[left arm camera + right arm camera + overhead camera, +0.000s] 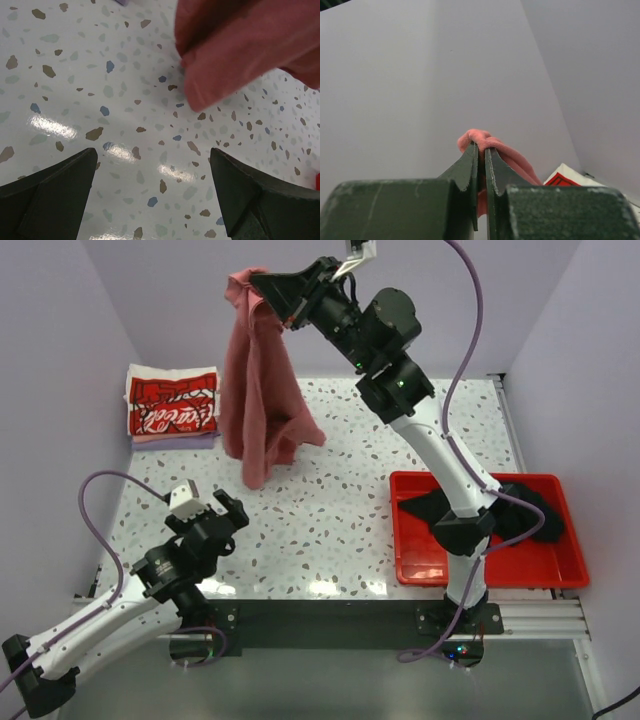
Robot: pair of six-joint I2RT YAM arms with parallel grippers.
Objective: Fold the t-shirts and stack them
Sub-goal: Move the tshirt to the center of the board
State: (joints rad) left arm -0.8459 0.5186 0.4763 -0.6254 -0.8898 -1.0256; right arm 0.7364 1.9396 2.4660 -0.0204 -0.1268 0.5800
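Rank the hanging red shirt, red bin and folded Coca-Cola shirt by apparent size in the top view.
Largest: red bin and hanging red shirt, alike; the shirt hangs nearer the camera, so unranked.
Smallest: folded Coca-Cola shirt.

— Top view?
— Fixed, high behind the near edge of the bench (330, 520). Looks down and forward across all of it to the back wall (420, 300).
— Left wrist?
— Close above the bench, angled down past the left tool (152, 160). Shares the dusty-red t-shirt (240, 45) hem with top.
— Right wrist?
— High up, looking along the right tool (481, 150) toward the walls. Shares that shirt's pinched fold and the Coca-Cola t-shirt (563, 179) corner.
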